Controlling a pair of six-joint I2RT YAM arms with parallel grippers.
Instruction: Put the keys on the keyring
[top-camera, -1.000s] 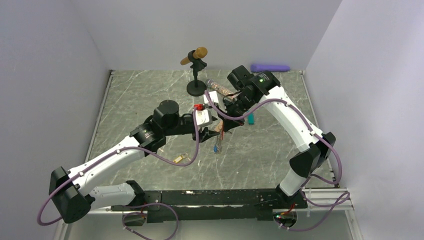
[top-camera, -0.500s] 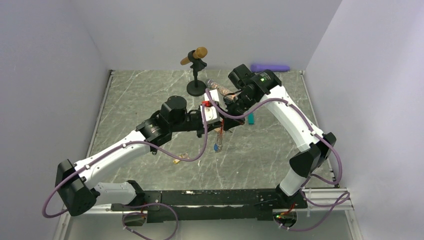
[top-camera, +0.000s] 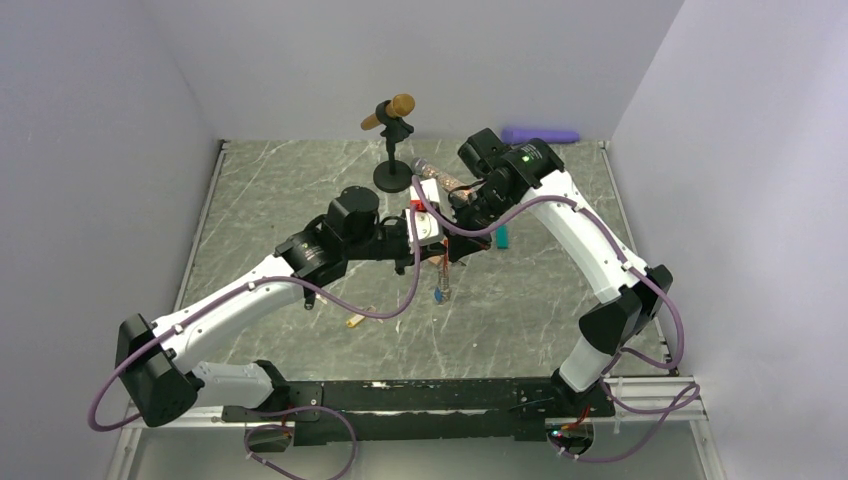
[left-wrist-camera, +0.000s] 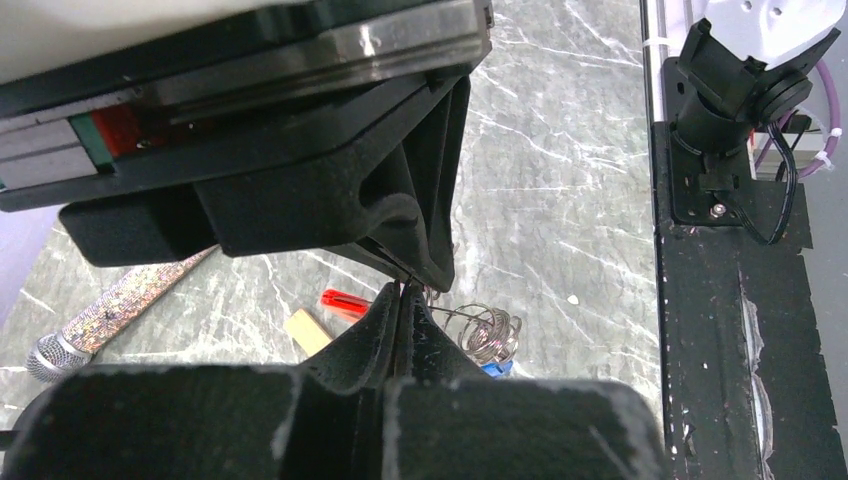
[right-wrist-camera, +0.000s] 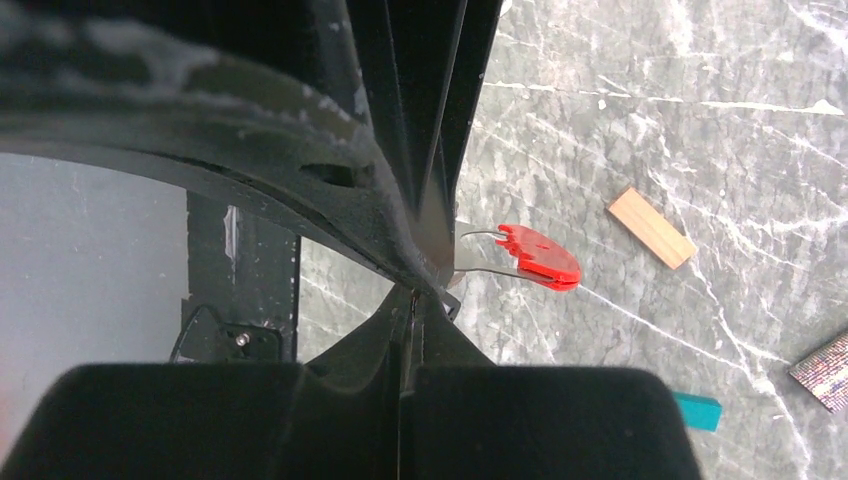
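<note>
Both grippers meet above the middle of the table, tip to tip. My left gripper (top-camera: 443, 250) (left-wrist-camera: 405, 298) is shut on a wire of the keyring's silvery coil (left-wrist-camera: 487, 330). My right gripper (top-camera: 458, 238) (right-wrist-camera: 410, 295) is shut on the metal ends of the keyring's red clip (right-wrist-camera: 540, 255), which juts out past its tips. A blue-tagged key (top-camera: 438, 295) (left-wrist-camera: 495, 367) hangs under the coil. A small yellowish key (top-camera: 355, 321) lies on the table near the left arm's cable.
A tan wooden block (right-wrist-camera: 652, 227) and a teal block (top-camera: 502, 238) lie on the marble table under and beside the grippers. A glittery tube (top-camera: 437, 176), a microphone on a stand (top-camera: 392, 140) and a purple object (top-camera: 540, 135) are at the back.
The left arm has reached right to the right gripper, and its jaws have closed on the keyring's wire. The right arm has held still. The hanging key has swung slightly.
</note>
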